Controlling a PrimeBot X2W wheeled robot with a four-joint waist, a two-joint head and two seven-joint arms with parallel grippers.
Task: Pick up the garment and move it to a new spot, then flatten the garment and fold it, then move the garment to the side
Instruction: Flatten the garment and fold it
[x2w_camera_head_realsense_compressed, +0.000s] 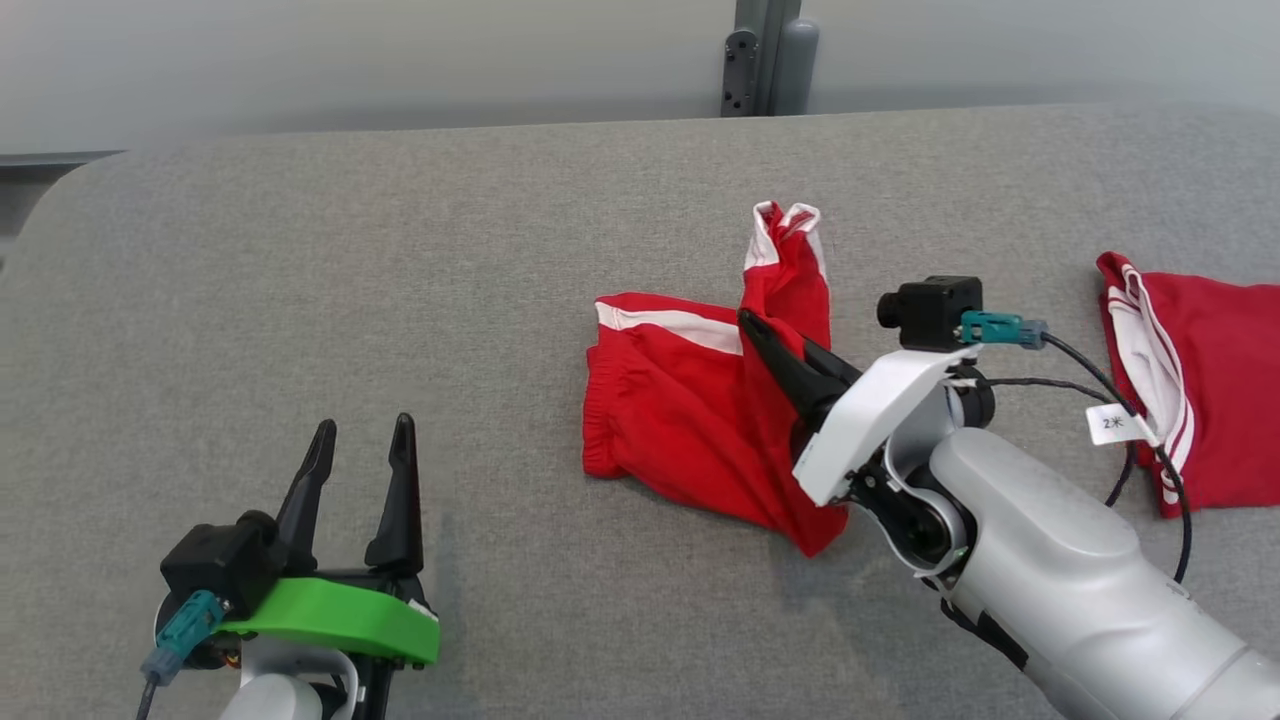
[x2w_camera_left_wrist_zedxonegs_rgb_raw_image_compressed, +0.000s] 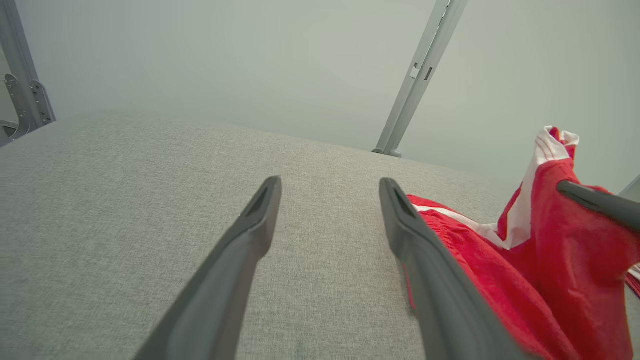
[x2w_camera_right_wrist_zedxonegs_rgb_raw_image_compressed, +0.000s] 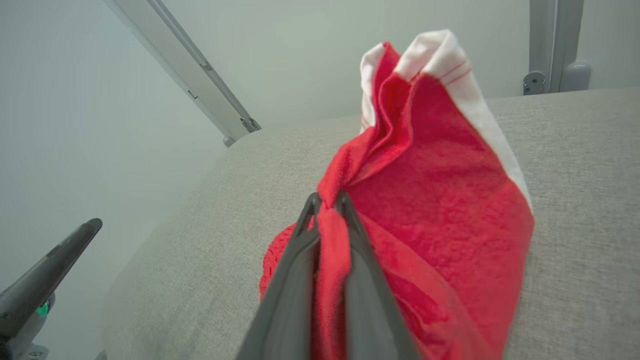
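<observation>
Left gripper (x2w_camera_head_realsense_compressed: 364, 425): two long, dark, tapered fingers, mounted on a green bracket (x2w_camera_head_realsense_compressed: 340, 620). Right gripper (x2w_camera_head_realsense_compressed: 748, 318): mounted on a white bracket (x2w_camera_head_realsense_compressed: 880, 410). Each wrist camera (x2w_camera_head_realsense_compressed: 935, 310) is black and fitted with a teal plug (x2w_camera_head_realsense_compressed: 995, 327). The forearm (x2w_camera_head_realsense_compressed: 1060, 570) is cased in pale grey.

We see the garment (x2w_camera_head_realsense_compressed: 690, 420) as soft matt red cloth with white trim. Bench (x2w_camera_head_realsense_compressed: 300, 250) cover is coarse grey woven fabric, matt. Left gripper (x2w_camera_head_realsense_compressed: 364, 425) fingers (x2w_camera_head_realsense_compressed: 400, 490) look smooth matt dark plastic; green bracket (x2w_camera_head_realsense_compressed: 340, 615) is smooth plastic, slight sheen.
</observation>
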